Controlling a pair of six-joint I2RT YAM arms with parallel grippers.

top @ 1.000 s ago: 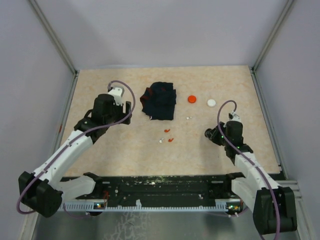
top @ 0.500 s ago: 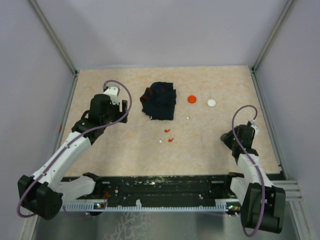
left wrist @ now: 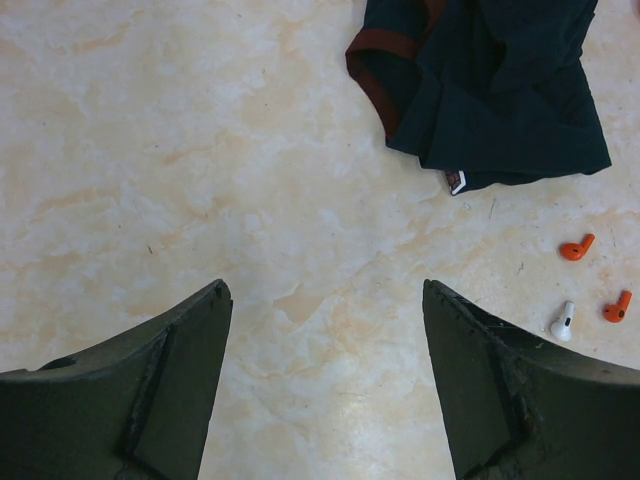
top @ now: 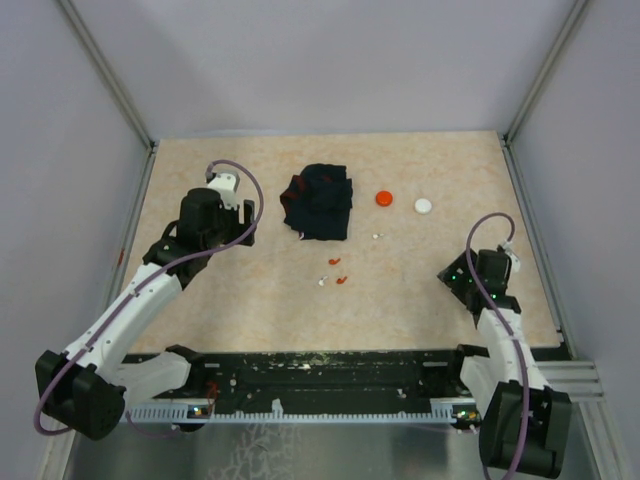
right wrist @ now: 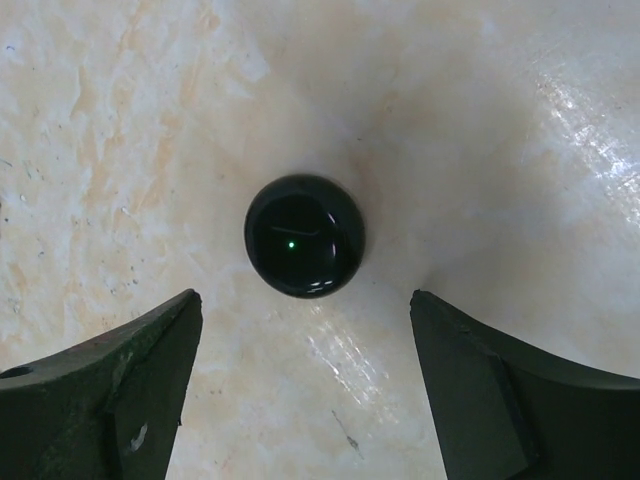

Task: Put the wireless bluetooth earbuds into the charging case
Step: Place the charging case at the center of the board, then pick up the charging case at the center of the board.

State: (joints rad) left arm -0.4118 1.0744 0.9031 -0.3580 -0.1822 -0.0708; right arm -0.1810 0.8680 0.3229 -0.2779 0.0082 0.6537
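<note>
Right gripper has drawn back toward the right edge, open-jawed over a black disc; left gripper is open too. Earbuds look tiny, light, slippery: pinch the stem gently.

Lab cell: framed panel walls

no legible text or numbers; small tag on dark cloth, unreadable
</note>
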